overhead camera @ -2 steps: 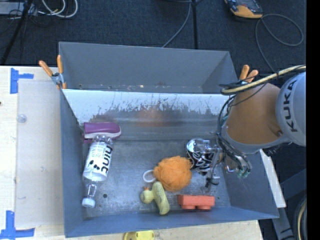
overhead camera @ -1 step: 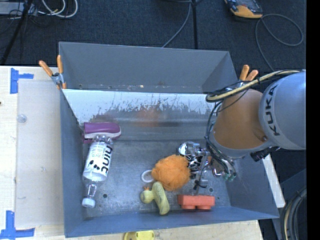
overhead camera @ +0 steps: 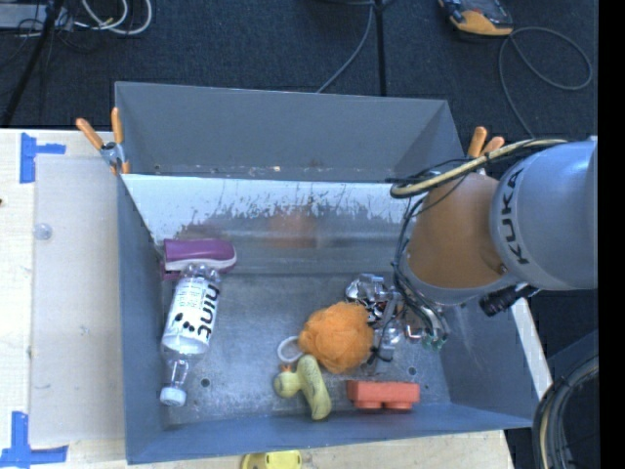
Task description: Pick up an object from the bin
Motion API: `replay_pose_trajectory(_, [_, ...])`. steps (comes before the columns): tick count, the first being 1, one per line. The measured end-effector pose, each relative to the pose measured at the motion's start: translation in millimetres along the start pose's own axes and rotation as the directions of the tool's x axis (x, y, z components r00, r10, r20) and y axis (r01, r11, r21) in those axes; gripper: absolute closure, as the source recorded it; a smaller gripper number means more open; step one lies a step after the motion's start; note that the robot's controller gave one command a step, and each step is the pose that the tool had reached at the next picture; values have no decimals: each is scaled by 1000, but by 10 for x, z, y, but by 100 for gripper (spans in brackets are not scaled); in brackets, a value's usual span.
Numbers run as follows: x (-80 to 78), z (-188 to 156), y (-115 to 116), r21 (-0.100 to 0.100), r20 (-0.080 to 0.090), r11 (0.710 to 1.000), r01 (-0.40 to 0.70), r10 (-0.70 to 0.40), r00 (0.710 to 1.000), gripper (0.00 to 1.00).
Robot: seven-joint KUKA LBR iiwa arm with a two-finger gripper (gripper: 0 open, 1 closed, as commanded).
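Observation:
My gripper (overhead camera: 387, 315) is low in the bin's right half, pressed against the right side of an orange fuzzy ball (overhead camera: 335, 338). The ball lies near the front middle of the floor and hides part of the gripper. Just in front of the gripper lies a flat orange-red block (overhead camera: 384, 395). A yellow-green curved toy (overhead camera: 309, 386) rests against the ball's front left, and a small white ring (overhead camera: 287, 348) sits at the ball's left edge.
A clear plastic bottle with a white label (overhead camera: 190, 322) lies lengthwise on the left, cap toward the front. A purple flat piece (overhead camera: 199, 253) sits at its far end by the back wall. The arm's orange cover and cables hang over the right wall.

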State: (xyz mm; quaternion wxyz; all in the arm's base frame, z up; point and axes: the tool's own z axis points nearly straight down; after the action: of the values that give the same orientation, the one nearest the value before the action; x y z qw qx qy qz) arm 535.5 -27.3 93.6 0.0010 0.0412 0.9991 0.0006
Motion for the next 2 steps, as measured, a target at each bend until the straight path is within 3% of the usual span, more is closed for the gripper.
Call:
replay_pose_trajectory(1, [-147,108,236,2,-5,998,-68,68,998,0])
replay_pose_trajectory(2, [-27,168,229,-13,19,922,-388,388,921,100])
